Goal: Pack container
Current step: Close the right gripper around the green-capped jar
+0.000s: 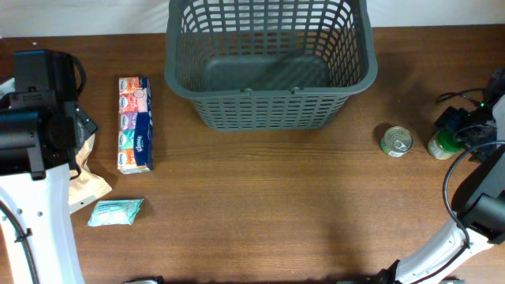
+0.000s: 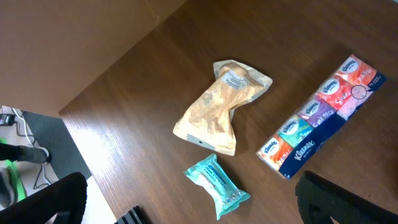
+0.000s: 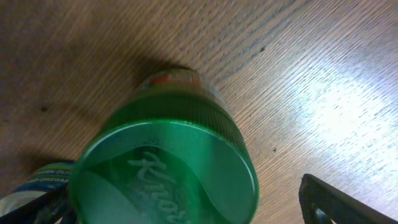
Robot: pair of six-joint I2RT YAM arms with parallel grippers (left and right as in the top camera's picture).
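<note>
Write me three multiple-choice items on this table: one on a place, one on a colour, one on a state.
1. Where is the tin can?
A. inside the container
B. left of the container
C. right of the container, beside the green-lidded jar

2. What colour is the jar's lid?
A. red
B. green
C. white

3. What state is the container in?
A. upright, nothing in it
B. tipped over
C. holding the can

Answers:
1 C: the overhead view shows the can on the table, right of the container.
2 B: the green lid fills the right wrist view.
3 A: its bare bottom shows through the open top.
</note>
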